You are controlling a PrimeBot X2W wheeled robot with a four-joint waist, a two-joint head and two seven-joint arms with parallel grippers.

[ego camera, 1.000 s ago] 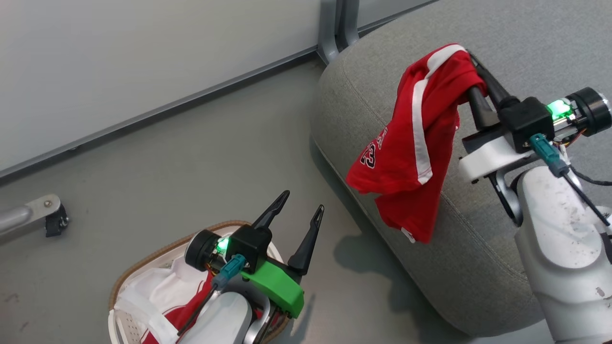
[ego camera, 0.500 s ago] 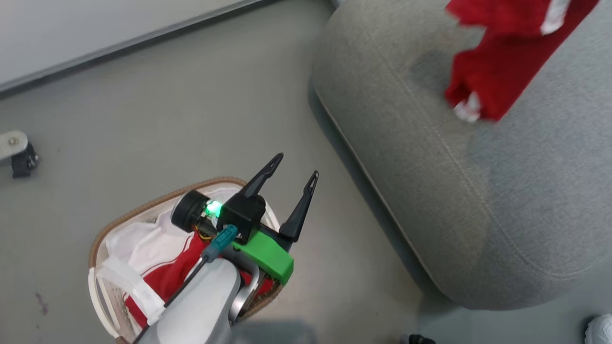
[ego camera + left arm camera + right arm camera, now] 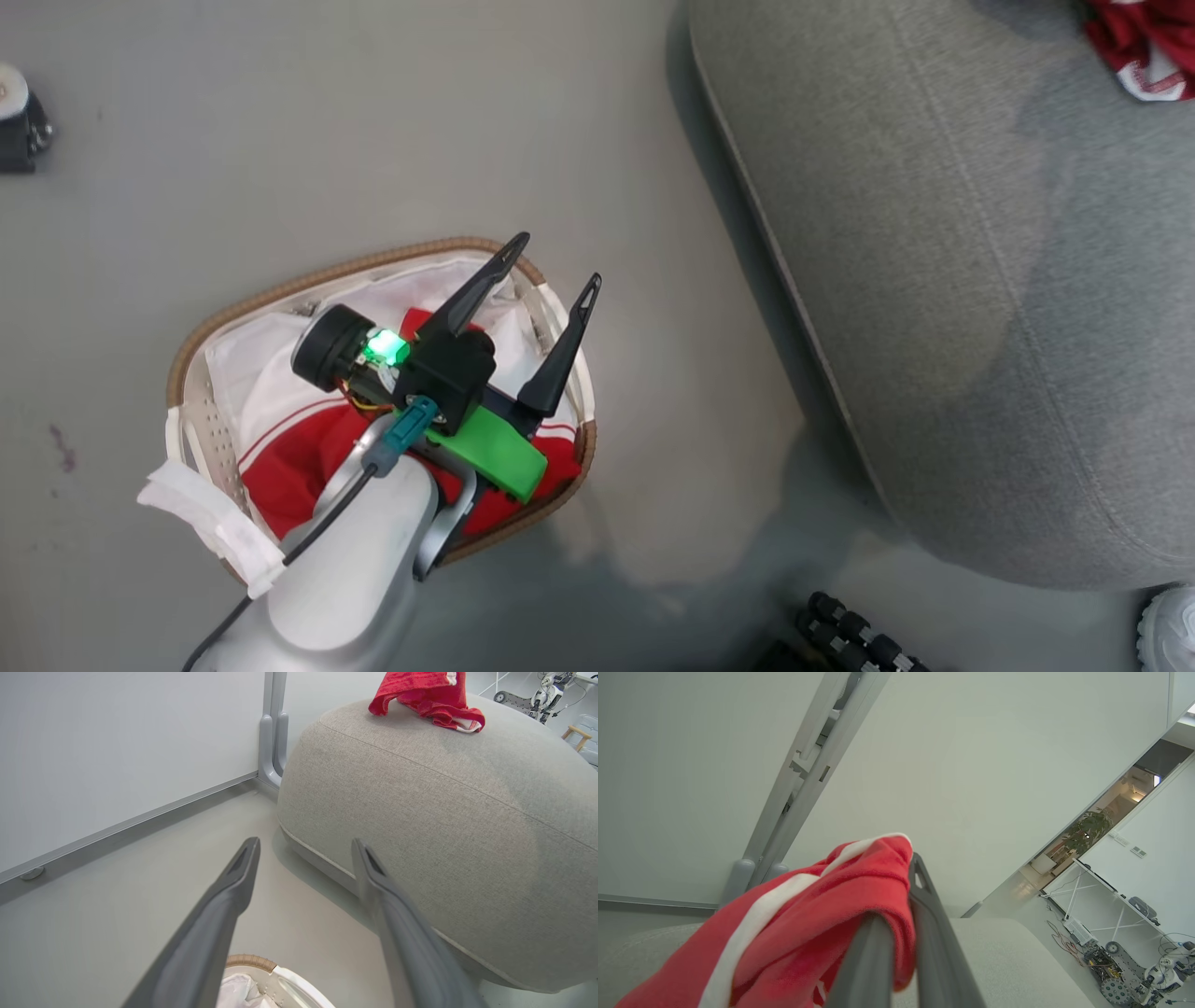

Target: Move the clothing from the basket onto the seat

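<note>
One red garment (image 3: 299,462) lay inside the basket (image 3: 280,291) on its white liner (image 3: 271,373), beneath the left gripper (image 3: 555,261), whose fingers stood apart. The other garment (image 3: 822,914), clamped between the right gripper (image 3: 903,872)'s fingers, draped onto the seat (image 3: 934,233) at the far right.

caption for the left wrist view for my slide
Left gripper, jaws open, over the basket; red garment atop the grey seat

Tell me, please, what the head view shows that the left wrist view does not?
The head view adds a red garment lying in the basket, and the arm's green wrist mount. The left wrist view adds the wall's grey post. Both share the open left gripper, the basket's rim, the seat and a second red garment at its top.
</note>
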